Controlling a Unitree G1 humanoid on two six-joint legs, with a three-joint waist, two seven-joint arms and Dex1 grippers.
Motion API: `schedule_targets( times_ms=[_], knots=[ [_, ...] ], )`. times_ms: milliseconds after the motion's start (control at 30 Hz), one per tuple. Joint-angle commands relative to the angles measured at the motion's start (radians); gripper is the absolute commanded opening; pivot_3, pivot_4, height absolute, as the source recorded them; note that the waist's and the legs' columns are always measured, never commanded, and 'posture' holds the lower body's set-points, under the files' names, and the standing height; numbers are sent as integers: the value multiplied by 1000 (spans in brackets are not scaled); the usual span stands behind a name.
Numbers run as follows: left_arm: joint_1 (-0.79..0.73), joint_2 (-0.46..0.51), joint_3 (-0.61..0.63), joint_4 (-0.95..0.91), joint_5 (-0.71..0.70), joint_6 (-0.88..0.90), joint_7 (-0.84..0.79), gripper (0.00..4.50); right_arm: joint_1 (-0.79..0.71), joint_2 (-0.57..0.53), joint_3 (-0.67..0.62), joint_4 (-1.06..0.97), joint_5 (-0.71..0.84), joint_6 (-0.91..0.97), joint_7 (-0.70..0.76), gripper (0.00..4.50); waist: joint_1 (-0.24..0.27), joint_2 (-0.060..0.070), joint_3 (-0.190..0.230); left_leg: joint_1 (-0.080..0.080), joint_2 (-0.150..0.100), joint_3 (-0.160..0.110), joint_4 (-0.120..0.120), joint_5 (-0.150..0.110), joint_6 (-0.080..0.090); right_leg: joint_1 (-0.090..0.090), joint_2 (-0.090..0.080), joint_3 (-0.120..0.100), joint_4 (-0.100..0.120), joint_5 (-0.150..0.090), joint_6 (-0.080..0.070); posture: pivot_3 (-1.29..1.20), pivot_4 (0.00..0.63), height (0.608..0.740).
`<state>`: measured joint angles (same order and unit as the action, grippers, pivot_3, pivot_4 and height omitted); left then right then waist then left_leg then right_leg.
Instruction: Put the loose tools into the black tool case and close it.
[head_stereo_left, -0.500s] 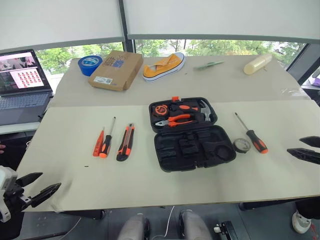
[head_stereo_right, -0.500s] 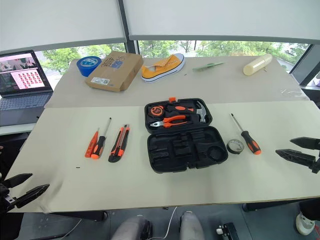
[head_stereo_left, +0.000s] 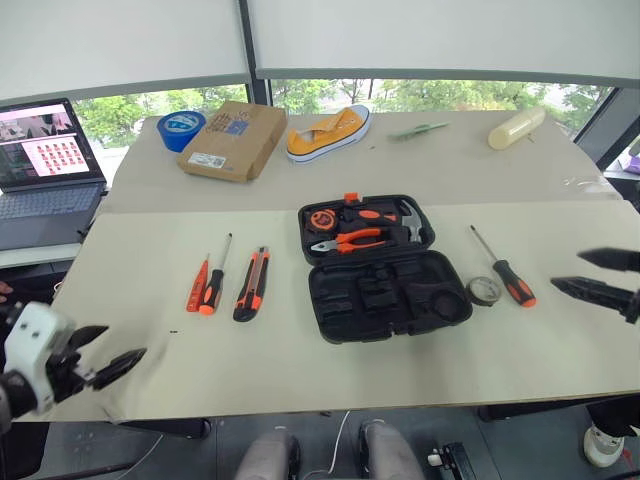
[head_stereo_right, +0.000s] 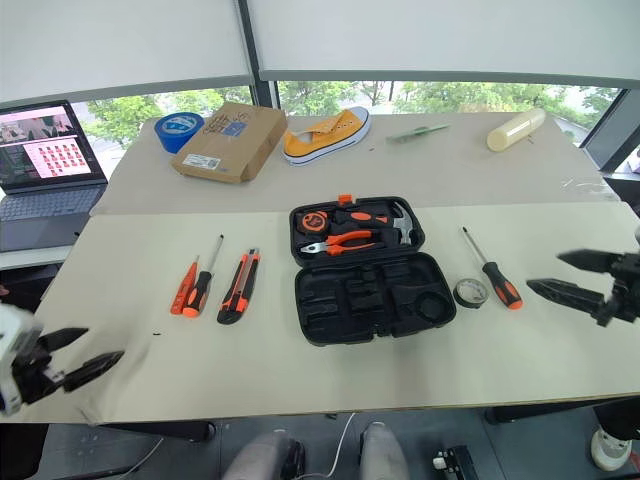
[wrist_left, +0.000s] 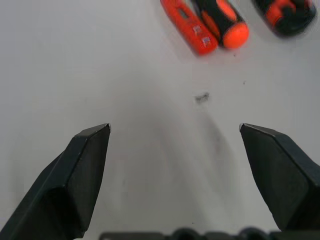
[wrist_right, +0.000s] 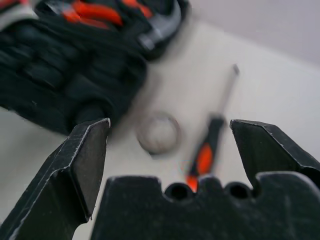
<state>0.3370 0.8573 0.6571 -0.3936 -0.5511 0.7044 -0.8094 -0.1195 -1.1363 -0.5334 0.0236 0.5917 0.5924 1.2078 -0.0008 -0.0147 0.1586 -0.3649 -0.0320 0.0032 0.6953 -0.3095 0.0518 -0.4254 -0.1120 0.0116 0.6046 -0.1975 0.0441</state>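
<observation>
Case open, nothing loaded yet

The black tool case (head_stereo_left: 385, 270) lies open at mid-table, near slots bare. At its 3 o'clock sit the grey disc (head_stereo_left: 484, 290) and one screwdriver (head_stereo_left: 505, 268); at 9 o'clock the utility knife (head_stereo_left: 251, 284) and two screwdrivers (head_stereo_left: 207, 283). All five await stowing, then closing. Left gripper (head_stereo_left: 105, 354), at 8 o'clock, and right gripper (head_stereo_left: 594, 273), at 3 o'clock, are spread and empty

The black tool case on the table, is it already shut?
No, the black tool case lies open flat, its lid half showing pliers and a hammer, its near half showing bare slots.
</observation>
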Motion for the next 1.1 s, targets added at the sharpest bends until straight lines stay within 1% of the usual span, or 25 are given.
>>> schedule_targets(
  times_ms=[33,167,200,267,367,433,567,633,667,767,1100],
  knots=[
    [-225,39,-65,-130,-133,277,181,4411,-90,27,39,-244,127,110,-89,4485,3,0,0,0,0,-1,0,0,0,0,0,0,1,0,0,0,150,735],
    [-460,7,-172,-138,-153,552,369,4411,-142,58,112,-374,190,176,-143,4485,4,-1,0,-3,-3,-3,1,1,-2,-3,1,-1,5,0,0,0,150,735],
    [-515,-3,-222,-142,-134,588,412,4411,-148,70,132,-398,191,169,-149,4485,5,-2,1,-4,-4,-3,1,2,-3,-3,1,-1,6,0,0,0,150,735],
    [-605,-46,-278,-147,-133,685,470,4411,-160,89,167,-431,184,154,-162,4485,6,-2,1,-5,-6,-3,1,5,-9,-5,1,-1,6,0,1,0,150,735],
    [-713,-153,-337,-150,-94,831,575,4411,-174,119,219,-470,175,130,-169,4485,10,-6,3,-6,-6,-3,1,6,-9,-5,1,-1,6,1,1,0,150,735],
    [-766,-221,-368,-154,-63,870,624,4411,-175,139,237,-483,179,126,-176,4485,11,-8,4,-6,-7,-3,1,6,-10,-5,1,-1,6,1,2,0,150,735],
    [-809,-296,-406,-156,-10,907,684,4411,-145,167,258,-498,160,97,-179,4485,11,-9,5,-7,-7,-4,1,7,-11,-7,1,-1,7,1,2,0,150,735],
    [-817,-321,-417,-153,12,910,702,3901,-129,175,261,-505,156,84,-176,4500,11,-9,5,-7,-7,-3,1,7,-12,-7,1,-1,7,1,2,0,150,735],
    [-819,-328,-423,-151,19,910,707,3737,-124,178,260,-507,157,80,-176,4500,10,-9,5,-7,-7,-3,1,7,-12,-8,1,0,7,1,2,0,150,735],
    [-813,-344,-429,-143,31,910,721,2649,-114,182,256,-508,162,74,-176,4500,12,-10,5,-8,-7,-3,1,7,-12,-9,1,0,7,1,1,0,150,735],
    [-815,-373,-409,-140,70,910,745,2649,-93,175,241,-495,159,54,-165,4500,12,-10,5,-8,-7,-3,2,8,-13,-9,0,0,7,1,1,0,150,735]
  ],
)
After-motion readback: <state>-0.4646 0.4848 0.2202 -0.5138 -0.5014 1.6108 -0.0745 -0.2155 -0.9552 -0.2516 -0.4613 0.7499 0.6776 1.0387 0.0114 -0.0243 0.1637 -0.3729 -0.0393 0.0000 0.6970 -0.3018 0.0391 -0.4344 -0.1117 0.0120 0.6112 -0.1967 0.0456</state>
